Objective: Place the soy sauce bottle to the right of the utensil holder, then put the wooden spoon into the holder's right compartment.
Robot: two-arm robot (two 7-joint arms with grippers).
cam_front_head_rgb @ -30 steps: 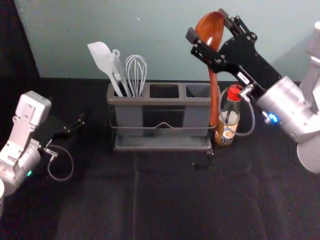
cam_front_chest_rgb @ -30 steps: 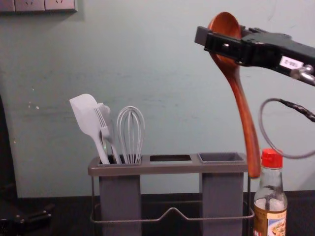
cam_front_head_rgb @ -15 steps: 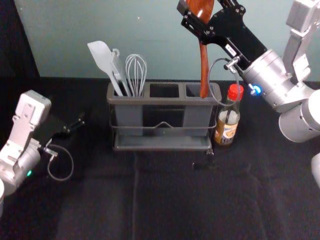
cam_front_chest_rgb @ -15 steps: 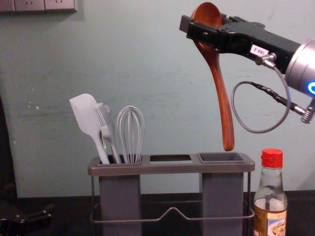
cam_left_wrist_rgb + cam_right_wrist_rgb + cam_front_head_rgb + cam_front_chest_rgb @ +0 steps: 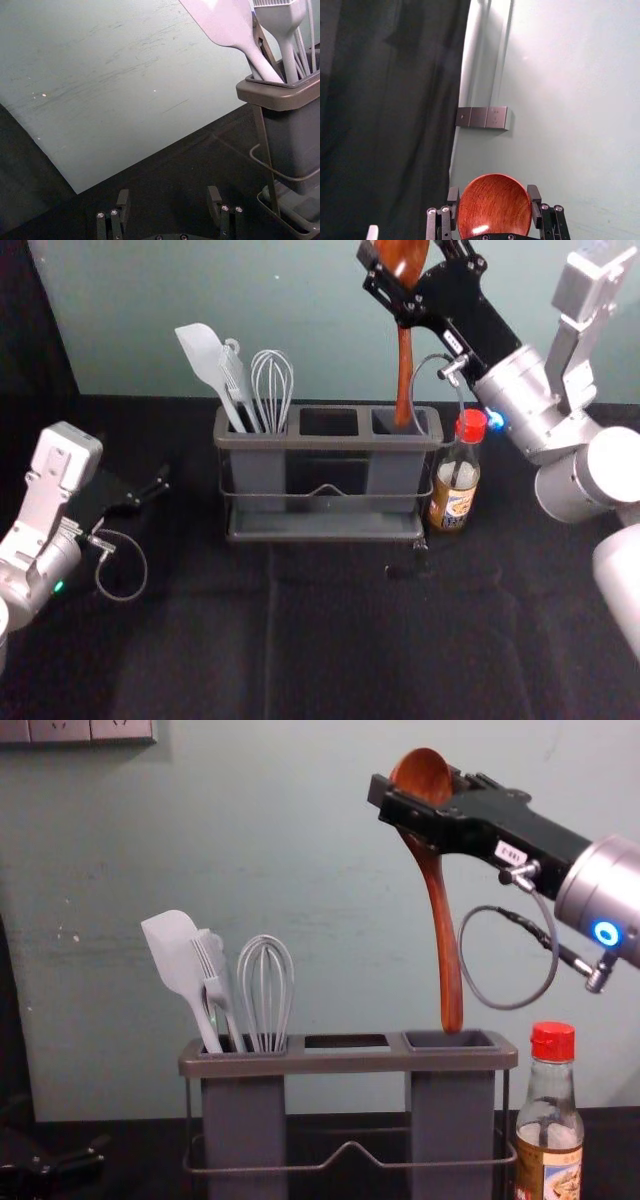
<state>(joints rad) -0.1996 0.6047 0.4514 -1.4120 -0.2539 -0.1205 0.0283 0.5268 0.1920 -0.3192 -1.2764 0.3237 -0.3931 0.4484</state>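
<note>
Up at the head view's top right, my right gripper [image 5: 408,280] is shut on the bowl of the wooden spoon [image 5: 404,370]. In the right wrist view, my right gripper [image 5: 494,200] has its fingers on both sides of the spoon bowl [image 5: 495,205]. The spoon [image 5: 445,940] hangs handle-down, its tip at the opening of the right compartment [image 5: 450,1039] of the utensil holder [image 5: 340,1063]. Standing upright just right of the holder is the soy sauce bottle [image 5: 550,1130] with a red cap. My left gripper [image 5: 150,490], parked at the left, is open; left wrist view: left gripper [image 5: 170,200].
A white spatula [image 5: 205,360], a brush [image 5: 237,380] and a whisk [image 5: 272,385] stand in the holder's left compartment. The wall [image 5: 320,870] rises behind the holder, with a socket panel [image 5: 90,730] at upper left.
The right gripper has carried the spoon left from beside the bottle to over the right compartment, then slightly lower. The left arm, holder and bottle have stayed put.
</note>
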